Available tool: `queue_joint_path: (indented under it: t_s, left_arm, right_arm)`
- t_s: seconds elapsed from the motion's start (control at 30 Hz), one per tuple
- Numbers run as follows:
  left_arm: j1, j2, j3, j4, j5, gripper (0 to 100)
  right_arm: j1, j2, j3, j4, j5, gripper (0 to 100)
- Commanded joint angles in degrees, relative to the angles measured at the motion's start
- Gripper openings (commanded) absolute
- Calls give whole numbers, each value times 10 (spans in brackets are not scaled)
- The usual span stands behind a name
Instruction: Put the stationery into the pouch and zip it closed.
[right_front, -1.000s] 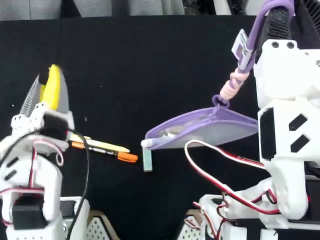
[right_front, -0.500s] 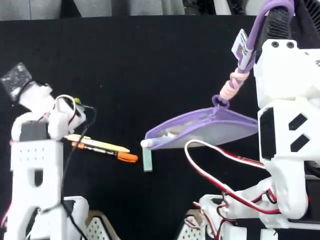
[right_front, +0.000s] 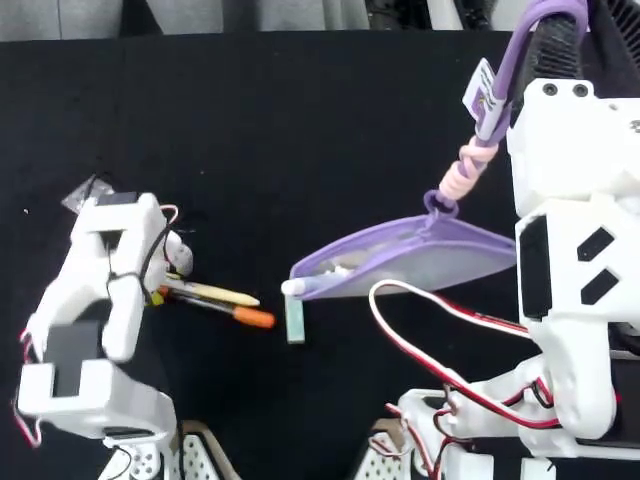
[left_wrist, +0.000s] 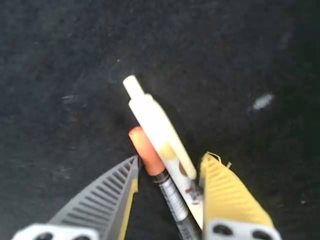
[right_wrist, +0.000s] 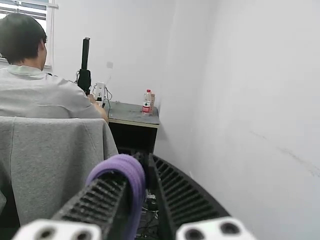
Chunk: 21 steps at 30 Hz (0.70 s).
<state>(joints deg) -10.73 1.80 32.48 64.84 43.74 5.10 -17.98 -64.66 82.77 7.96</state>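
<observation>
Two pens lie side by side on the black table: a cream-yellow pen and a black pen with an orange cap. My left gripper is low over their left ends, open, one finger on each side of the pair. A pale green eraser lies just right of the pens. The purple pouch hangs tilted above the table by its strap, with something white at its left tip. My right gripper, raised high, is shut on that strap.
The right arm's white body and its red and white cables fill the right side, below the pouch. The left arm's base stands at the front left. The far half of the table is bare black cloth.
The left arm has swung down from a raised pose and set its open gripper around the ends of the two pens. The right arm and the pouch have stayed still.
</observation>
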Motion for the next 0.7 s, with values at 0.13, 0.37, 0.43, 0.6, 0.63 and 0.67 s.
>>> queue_joint_path:
  t_s: [0.13, 0.37, 0.43, 0.6, 0.63, 0.67]
  left_arm:
    - [0, 127, -121, -11, 6, 202]
    - [1, 181, -181, -7, 6, 201]
    - [1, 184, -182, -6, 4, 188]
    - [-4, 184, -201, 59, -39, 34]
    - [-1, 184, -211, 94, -57, 51]
    - [0, 184, -223, 130, -69, 42]
  right_arm:
    - [8, 2, 0, -2, 4, 12]
    - [8, 1, 0, -1, 4, 12]
    - [8, -1, 0, -1, 4, 12]
    - [10, -2, 0, -1, 4, 12]
    - [10, -2, 0, -1, 4, 12]
    - [10, -2, 0, -1, 4, 12]
